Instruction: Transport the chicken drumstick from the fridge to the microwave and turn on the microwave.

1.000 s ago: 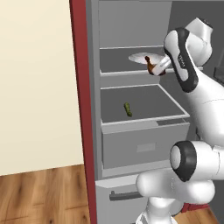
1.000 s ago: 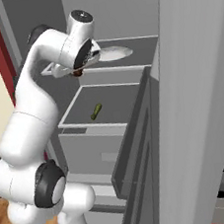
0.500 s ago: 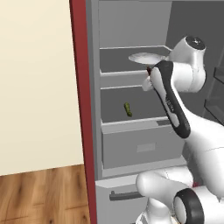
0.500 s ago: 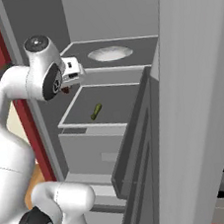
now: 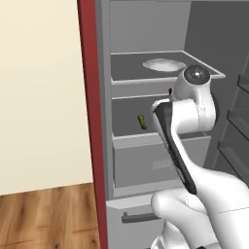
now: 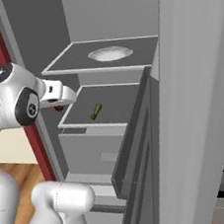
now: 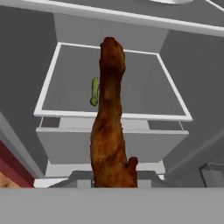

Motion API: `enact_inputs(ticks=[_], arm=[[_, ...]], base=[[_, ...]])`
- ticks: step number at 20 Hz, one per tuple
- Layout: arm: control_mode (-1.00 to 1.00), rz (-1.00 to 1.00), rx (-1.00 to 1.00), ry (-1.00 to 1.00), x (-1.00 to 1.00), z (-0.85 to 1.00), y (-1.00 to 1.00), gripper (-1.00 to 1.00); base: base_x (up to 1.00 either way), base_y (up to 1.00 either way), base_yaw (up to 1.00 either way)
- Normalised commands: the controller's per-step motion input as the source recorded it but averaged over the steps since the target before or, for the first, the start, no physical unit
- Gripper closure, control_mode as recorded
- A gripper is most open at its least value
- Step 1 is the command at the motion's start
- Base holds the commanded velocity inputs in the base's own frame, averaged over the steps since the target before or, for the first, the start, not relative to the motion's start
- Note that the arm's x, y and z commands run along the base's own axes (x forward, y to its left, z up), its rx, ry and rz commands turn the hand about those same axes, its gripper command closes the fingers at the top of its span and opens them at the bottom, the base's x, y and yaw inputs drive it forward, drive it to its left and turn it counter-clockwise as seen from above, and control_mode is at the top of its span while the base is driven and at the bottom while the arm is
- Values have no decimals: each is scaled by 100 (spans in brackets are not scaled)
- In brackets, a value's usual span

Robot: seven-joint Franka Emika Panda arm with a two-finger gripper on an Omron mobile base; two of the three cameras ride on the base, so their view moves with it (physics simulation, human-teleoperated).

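Chicken drumstick (image 7: pixel 109 127) stood centre frame in the hand view, thick end low, clamped in the fingers, presumably for carrying out of the fridge (image 6: pixel 107 15). Gripper (image 6: pixel 59 106) sat mid-left in the right base view, outside the shelf edge. Green vegetable (image 5: pixel 142 121) lay on the drawer lid. White plate (image 6: pixel 109 53) on the upper shelf. Door racks (image 6: pixel 133 151) flanked lower right.

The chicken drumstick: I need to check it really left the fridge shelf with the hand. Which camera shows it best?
The hand view: the chicken drumstick rises large from the bottom edge, in the shut gripper. The right base view gives a small reddish bit under the gripper; the left base view a speck beside the arm.
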Motion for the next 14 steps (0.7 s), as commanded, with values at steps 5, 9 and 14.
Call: enact_inputs(ticks=[5,9,14], arm=[[-100,-20,0,-3,-38,-5,0,100],[-100,-8,1,0,-26,0,1,100],[-100,0,2,0,-25,0,5,100]], base=[[0,0,0],[0,0,0],[0,0,0]])
